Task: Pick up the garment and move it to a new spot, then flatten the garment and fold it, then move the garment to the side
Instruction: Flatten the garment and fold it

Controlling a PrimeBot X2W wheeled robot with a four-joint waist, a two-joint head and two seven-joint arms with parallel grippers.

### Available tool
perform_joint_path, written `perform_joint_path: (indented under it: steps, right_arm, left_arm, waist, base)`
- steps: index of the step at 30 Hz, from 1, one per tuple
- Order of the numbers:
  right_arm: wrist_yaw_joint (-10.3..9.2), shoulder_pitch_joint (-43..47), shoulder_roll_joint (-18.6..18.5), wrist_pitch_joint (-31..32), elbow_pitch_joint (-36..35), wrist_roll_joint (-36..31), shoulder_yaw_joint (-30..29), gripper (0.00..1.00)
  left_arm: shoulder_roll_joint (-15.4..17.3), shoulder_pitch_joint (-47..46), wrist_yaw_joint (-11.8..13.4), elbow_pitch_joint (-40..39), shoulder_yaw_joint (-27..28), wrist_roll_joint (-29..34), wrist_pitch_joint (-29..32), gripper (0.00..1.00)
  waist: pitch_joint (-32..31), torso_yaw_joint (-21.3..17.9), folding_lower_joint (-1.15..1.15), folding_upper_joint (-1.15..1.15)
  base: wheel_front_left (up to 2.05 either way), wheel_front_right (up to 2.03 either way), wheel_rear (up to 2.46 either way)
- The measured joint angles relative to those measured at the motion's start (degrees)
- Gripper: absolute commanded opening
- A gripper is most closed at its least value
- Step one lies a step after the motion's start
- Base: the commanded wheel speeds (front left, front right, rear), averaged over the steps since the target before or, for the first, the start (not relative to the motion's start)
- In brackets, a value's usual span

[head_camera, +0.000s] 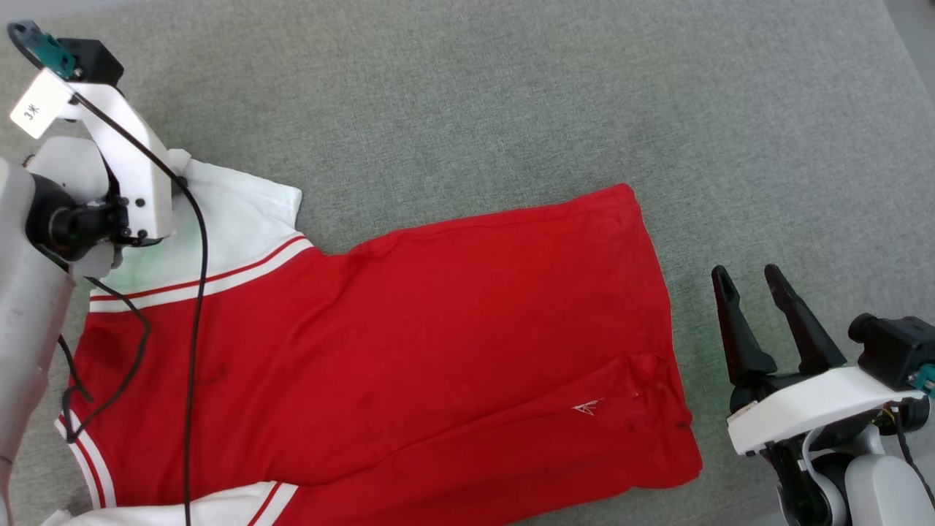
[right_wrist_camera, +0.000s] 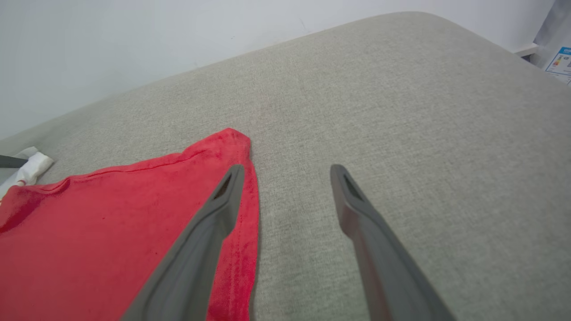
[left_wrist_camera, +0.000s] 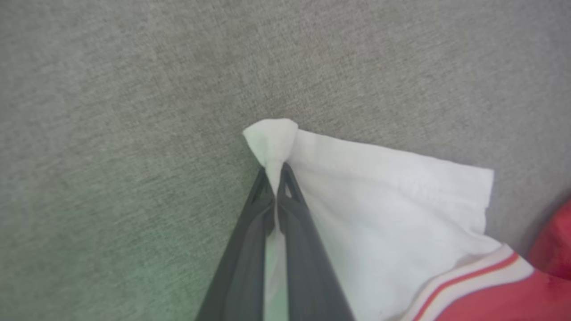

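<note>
The garment [head_camera: 409,336] is a red jersey with white sleeves and striped trim, spread across the grey cushion with its hem to the right. My left gripper [left_wrist_camera: 275,171] is shut on the corner of the upper white sleeve [left_wrist_camera: 383,209], the cloth bunched between its tips. In the head view the left arm [head_camera: 124,168] stands over that sleeve [head_camera: 241,212] at the far left. Open and holding nothing, my right gripper [head_camera: 745,276] sits just right of the hem; in the right wrist view its fingertips [right_wrist_camera: 234,176] straddle the hem's edge [right_wrist_camera: 243,214].
The grey fabric surface [head_camera: 511,95] stretches beyond the garment at the top and right. A pale wall [right_wrist_camera: 134,44] rises behind its far edge. A black cable [head_camera: 193,351] from the left arm hangs over the shirt's left part.
</note>
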Motion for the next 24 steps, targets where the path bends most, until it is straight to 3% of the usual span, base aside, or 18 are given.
perform_joint_path:
  steps: [11, 24]
  right_arm:
    - [0.0, -6.2, -0.4, 11.1, 9.7, -0.2, -3.7, 1.0]
    - [0.0, -20.9, -8.4, 35.7, 18.3, -0.7, -2.3, 1.0]
  left_arm:
    - [-3.8, 0.2, -0.7, 1.2, -1.8, 2.3, -11.4, 0.0]
    - [-7.4, -2.8, -1.0, -2.7, -4.8, 3.3, -19.1, 0.0]
  waist:
    - [-4.1, 3.5, 0.0, -0.01]
    - [-6.7, 12.6, 0.0, 0.0]
  base:
    - [0.0, 0.0, 0.0]
    - [0.0, 0.0, 0.0]
